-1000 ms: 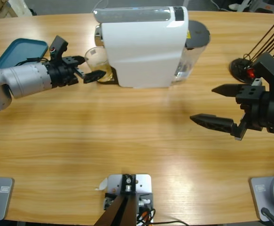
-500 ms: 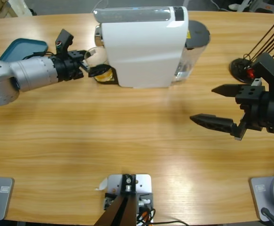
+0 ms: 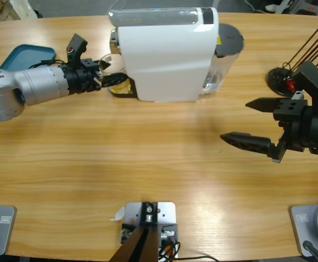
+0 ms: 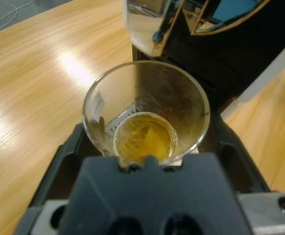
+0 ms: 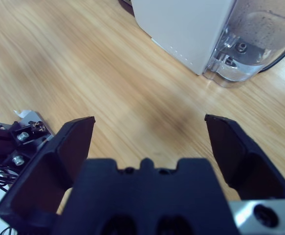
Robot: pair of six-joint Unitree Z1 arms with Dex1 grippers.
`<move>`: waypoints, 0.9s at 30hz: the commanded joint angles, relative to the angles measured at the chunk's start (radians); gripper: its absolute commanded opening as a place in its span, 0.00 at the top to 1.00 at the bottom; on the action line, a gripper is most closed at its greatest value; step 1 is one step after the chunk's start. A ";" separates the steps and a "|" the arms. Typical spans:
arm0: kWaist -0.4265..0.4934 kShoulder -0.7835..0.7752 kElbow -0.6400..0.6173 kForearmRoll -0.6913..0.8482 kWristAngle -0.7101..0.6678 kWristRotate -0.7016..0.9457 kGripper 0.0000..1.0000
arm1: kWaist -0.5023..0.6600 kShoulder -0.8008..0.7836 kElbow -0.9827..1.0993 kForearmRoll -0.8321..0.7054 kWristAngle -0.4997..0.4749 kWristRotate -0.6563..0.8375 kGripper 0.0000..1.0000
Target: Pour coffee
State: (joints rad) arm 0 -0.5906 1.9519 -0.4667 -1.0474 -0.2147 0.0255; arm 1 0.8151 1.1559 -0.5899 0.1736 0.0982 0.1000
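At the near edge of the left wrist view, the left gripper (image 4: 144,147) has its two black jaws on either side of a clear glass (image 4: 146,110), closed against its walls as far as this angle lets me judge. The coffee (image 4: 145,139), a shallow yellowish-amber layer, lies in the bottom of that glass. Just beyond the rim hangs the spout (image 4: 149,24) of the white coffee machine (image 4: 274,68), with the dark recess behind it.

From above, the left gripper (image 3: 108,79) reaches in from the left side to the machine (image 3: 167,54) at its left front, where the glass (image 3: 115,73) stands under the overhang. Compared with a second ago, the arm has pushed in toward the machine and turned slightly; the glass, which then already stood partly under the machine's side, is still partly tucked beneath it. Over the last half second almost nothing has changed there. A teal tray (image 3: 25,57) lies behind the arm near the table's (image 3: 148,158) far left edge.

On the other side, the right gripper (image 3: 259,124) hovers over bare wood well apart from the machine, jaws spread wide and holding nothing, unmoved across all three moments. Its wrist view shows the jaws (image 5: 149,147) gaping over the tabletop, with the machine's white corner and clear water tank (image 5: 252,41) farther off.
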 commanded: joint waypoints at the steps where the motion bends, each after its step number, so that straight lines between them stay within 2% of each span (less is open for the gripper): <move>1: 0.049 -0.010 0.076 0.002 -0.012 -0.012 0.57 | -0.009 0.025 0.009 0.014 0.020 0.001 0.00; 6: 0.088 -0.093 0.156 0.006 0.010 -0.012 0.57 | -0.009 0.026 0.009 0.014 0.020 0.001 0.00; 14: 0.179 -0.325 0.184 0.193 0.156 -0.012 0.57 | -0.009 0.019 0.009 0.014 0.021 0.001 0.00; 20: 0.260 -0.403 0.165 0.297 0.219 -0.007 0.57 | -0.009 0.013 0.010 0.014 0.023 0.001 0.00; 27: 0.399 -0.390 0.148 0.306 0.281 -0.004 0.56 | -0.008 0.012 0.011 0.014 0.031 0.001 0.00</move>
State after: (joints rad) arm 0 -0.2955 1.5725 -0.3067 -0.7616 0.0204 0.0248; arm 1 0.8151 1.1559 -0.5899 0.1736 0.1005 0.1000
